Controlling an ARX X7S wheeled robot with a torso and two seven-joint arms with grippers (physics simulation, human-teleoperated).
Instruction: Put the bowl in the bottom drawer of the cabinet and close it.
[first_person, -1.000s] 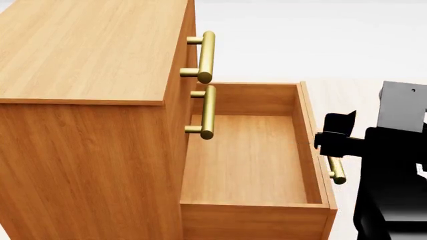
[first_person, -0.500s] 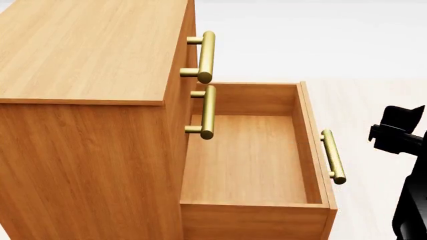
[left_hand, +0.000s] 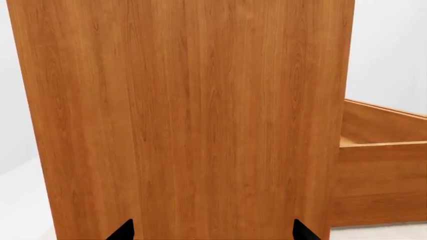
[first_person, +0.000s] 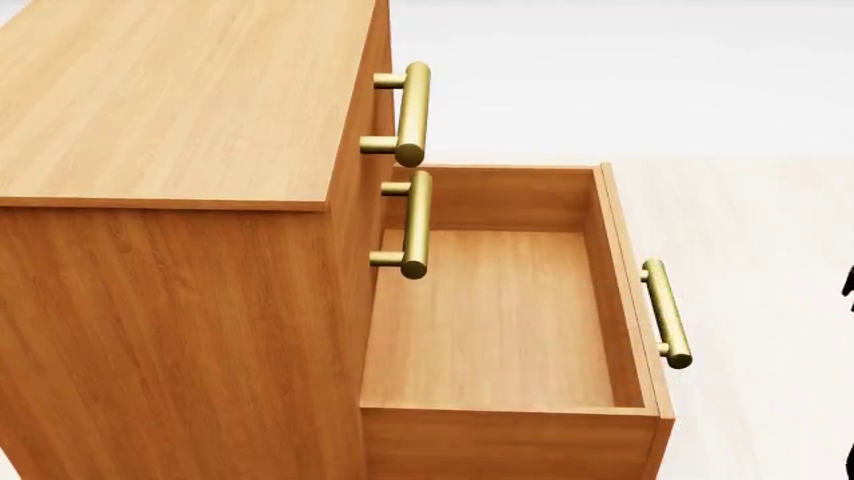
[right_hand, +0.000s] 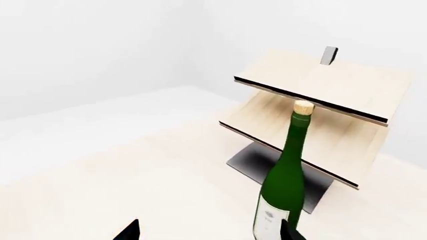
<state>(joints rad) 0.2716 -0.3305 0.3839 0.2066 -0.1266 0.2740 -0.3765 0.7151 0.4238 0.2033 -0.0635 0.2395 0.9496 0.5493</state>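
The cabinet (first_person: 174, 200) serves as the landmark for this report.

Nearest the head camera, the cabinet's side panel fills the lower left of the view. Beside it the bottom drawer (first_person: 501, 330) stands pulled fully out. Its floor is bare, so it is open and ready to receive, but nothing has been placed in it. Its brass handle (first_person: 666, 313) sits on the outer face, away from the cabinet, with nothing touching it.

Above the drawer, the two upper handles (first_person: 411, 170) project from closed fronts, which leaves the space over the open drawer clear for loading from above.

The left gripper (left_hand: 210, 231) faces the cabinet's side panel close up. Only two dark fingertips (left_hand: 122, 230) show, set wide apart with nothing between them.

The right gripper (right_hand: 210, 231) points away from the cabinet toward a green bottle (right_hand: 283, 187) standing before a pale wood rack (right_hand: 320, 115). Its tips are likewise spread and empty.

The bowl appears in no view, so its position cannot be stated. In my judgement the bowl must be located and picked up next.
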